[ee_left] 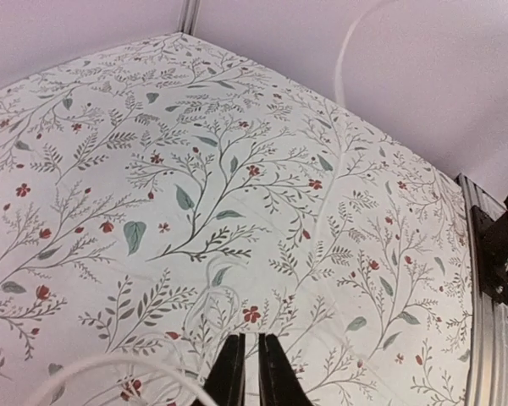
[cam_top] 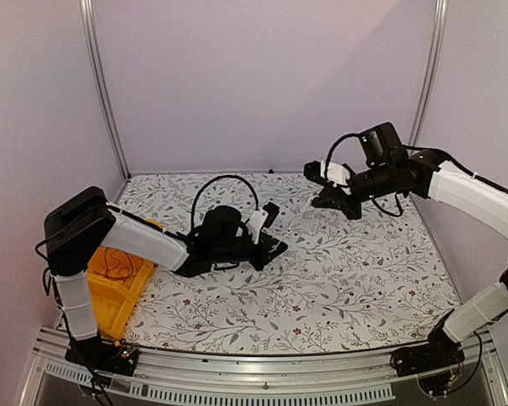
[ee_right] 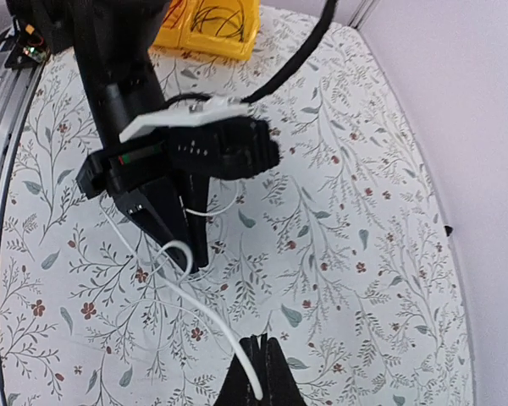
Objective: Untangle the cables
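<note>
right fingers (ee_right: 275, 385) pinch white cable (ee_right: 212, 321), left fingers (ee_left: 230, 381) narrow, yellow bin (ee_right: 241, 38) holds thin cables (ee_right: 221, 15)

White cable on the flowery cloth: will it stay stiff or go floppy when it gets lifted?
Probably floppy: the white cable lies in loose curves and a small loop. Likely very light, since it's so thin. It looks smooth, so maybe slippery.

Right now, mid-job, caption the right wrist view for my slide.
Right pincer closed on a white cable looping from the left pincer, yellow bin beyond.
</note>
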